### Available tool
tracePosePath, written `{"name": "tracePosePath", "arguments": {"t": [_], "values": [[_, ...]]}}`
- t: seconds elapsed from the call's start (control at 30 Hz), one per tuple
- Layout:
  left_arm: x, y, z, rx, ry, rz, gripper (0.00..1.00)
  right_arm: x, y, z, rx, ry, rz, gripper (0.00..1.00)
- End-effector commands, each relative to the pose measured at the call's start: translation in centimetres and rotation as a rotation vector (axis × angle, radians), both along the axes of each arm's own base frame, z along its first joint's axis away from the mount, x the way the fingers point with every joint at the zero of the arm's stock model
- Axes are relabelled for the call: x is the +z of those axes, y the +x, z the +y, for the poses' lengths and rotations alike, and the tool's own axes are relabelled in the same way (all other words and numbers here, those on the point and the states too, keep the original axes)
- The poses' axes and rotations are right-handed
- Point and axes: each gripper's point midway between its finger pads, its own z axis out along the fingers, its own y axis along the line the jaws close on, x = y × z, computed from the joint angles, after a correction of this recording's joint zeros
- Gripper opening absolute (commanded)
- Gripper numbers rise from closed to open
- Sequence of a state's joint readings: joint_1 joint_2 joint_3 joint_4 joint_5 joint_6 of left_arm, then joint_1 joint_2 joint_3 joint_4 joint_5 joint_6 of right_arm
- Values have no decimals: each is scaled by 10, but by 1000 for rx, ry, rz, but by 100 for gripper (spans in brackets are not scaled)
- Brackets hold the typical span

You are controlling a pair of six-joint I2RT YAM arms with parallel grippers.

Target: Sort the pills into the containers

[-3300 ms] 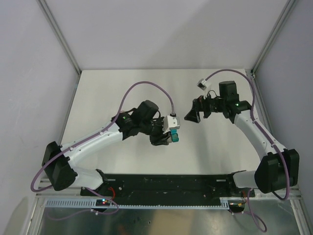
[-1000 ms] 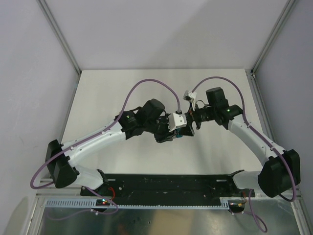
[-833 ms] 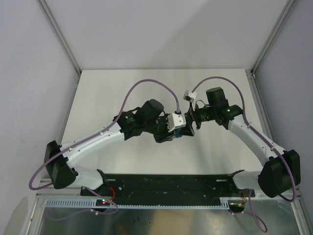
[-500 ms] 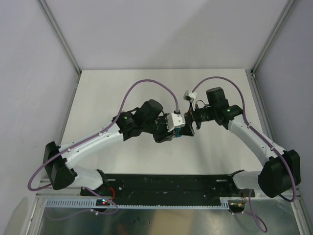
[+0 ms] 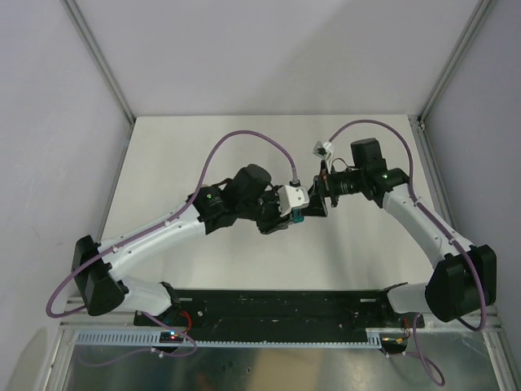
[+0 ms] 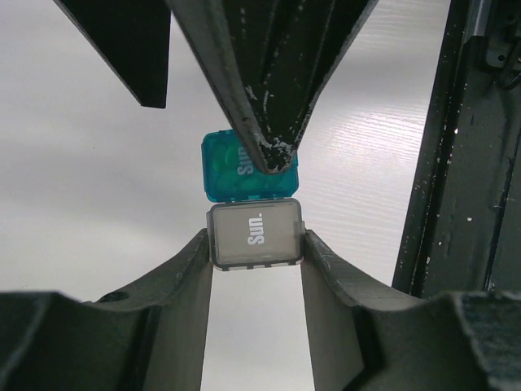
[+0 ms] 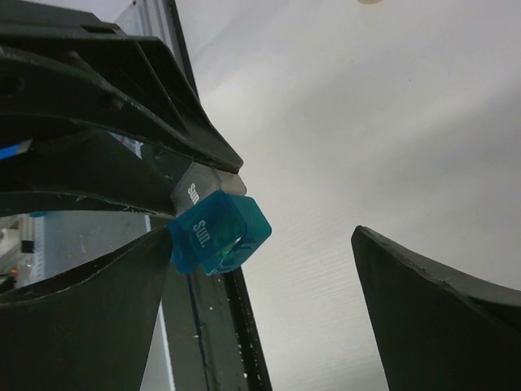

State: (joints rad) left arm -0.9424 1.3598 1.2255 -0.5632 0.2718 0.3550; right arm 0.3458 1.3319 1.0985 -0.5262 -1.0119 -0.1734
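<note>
**Teal box held up, sorting not visibly done**

Teal box [image 6: 248,167] sits mid-air above the table [image 5: 187,155], centre. L gripper [image 6: 256,238] is clamped on its grey flap [image 6: 256,228] end. R gripper [image 7: 262,244] is spread wide, w/ one tip touching the teal side. Greenish bits inside, maybe pills. No vial in view. You've prob. got most sorting left.

Right tool [image 7: 262,236] nearer the teal box [image 7: 218,228] (formerly well apart).
</note>
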Motion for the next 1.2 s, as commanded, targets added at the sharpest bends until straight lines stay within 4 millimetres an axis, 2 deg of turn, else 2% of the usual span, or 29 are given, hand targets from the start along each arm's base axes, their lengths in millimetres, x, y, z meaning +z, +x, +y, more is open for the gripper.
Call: {"name": "tracePosePath", "arguments": {"t": [0.0, 0.37, 0.93, 1.0, 1.17], "values": [[21, 3, -7, 18, -59, -37, 0, 18, 5, 6, 26, 66, 48, 98], [26, 13, -9, 69, -71, -67, 0, 7, 6, 11, 56, 87, 155, 93], [25, 24, -9, 130, -75, -86, 0, 13, -7, 13, 116, 123, 179, 76], [24, 24, -9, 128, -73, -84, 0, 14, -6, 13, 117, 126, 177, 76], [19, 26, -8, 135, -59, -88, 0, 15, -7, 7, 103, 116, 156, 86]]}}
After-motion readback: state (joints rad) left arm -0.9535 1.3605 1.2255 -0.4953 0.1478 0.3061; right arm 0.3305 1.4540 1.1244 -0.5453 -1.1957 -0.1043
